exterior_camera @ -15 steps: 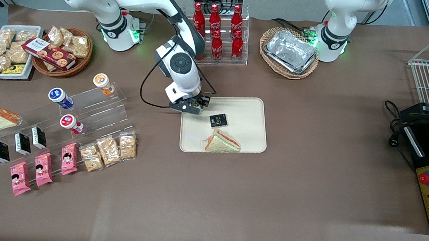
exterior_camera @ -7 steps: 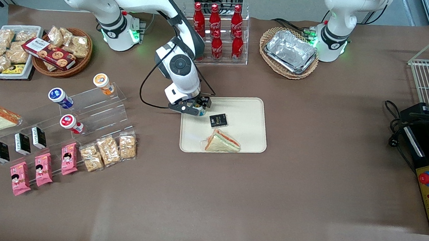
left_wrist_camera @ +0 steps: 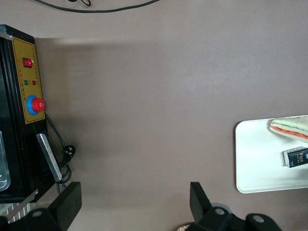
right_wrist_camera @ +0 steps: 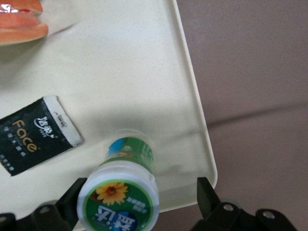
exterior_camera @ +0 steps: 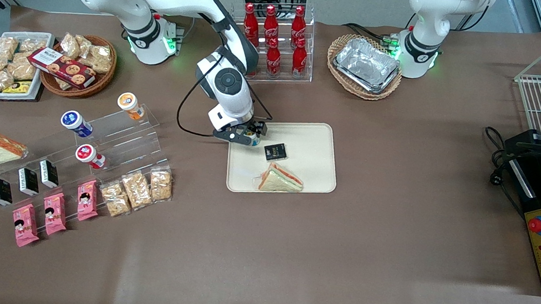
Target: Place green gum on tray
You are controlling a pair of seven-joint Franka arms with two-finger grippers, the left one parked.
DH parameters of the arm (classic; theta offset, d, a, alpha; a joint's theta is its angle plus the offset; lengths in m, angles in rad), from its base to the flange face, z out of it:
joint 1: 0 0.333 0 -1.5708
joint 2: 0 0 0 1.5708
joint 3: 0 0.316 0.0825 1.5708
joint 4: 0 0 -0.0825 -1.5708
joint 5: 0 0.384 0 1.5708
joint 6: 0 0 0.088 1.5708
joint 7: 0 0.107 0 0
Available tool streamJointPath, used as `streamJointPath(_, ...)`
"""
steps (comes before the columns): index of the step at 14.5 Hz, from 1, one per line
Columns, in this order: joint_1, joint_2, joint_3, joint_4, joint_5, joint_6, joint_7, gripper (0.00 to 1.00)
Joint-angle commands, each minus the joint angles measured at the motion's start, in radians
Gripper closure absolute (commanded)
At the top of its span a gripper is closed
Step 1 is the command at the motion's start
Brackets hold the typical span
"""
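Brown worktop carries the flat beige rectangular tray (exterior_camera: 310, 148); on its corner stands the small green-lidded gum bottle (right_wrist_camera: 119, 196), beside a black packet (right_wrist_camera: 34, 134). Over the bottle, the gripper (exterior_camera: 247, 137) is spread, fingers (right_wrist_camera: 205, 193) clear of it.

Count: gum bottles 4, green gum (right_wrist_camera: 121, 192) included; cola bottles (exterior_camera: 272, 34) 6; sandwiches (exterior_camera: 280, 179) 2; pink packets (exterior_camera: 54, 213) 3; beige tray (exterior_camera: 317, 151) 1; wicker baskets (exterior_camera: 76, 87) 2; tool (exterior_camera: 247, 137) 1.
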Motion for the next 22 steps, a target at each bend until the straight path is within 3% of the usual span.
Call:
streamJointPath(1, 0.001, -0.04, -0.015, 0.022, -0.035, -0.069, 0.004, 0.0)
streamJointPath(7, -0.024, -0.191, -0.041, 0.102, -0.1, -0.302, 0.002, 0.0)
streamJointPath(10, -0.072, -0.276, -0.045, 0.174, -0.1, -0.452, -0.004, 0.0)
streamJointPath(14, -0.233, -0.372, -0.045, 0.288, -0.103, -0.676, -0.089, 0.0)
streamJointPath(18, -0.449, -0.465, -0.044, 0.289, -0.104, -0.764, -0.394, 0.0)
streamJointPath(22, -0.652, -0.518, -0.036, 0.289, -0.162, -0.804, -0.713, 0.0)
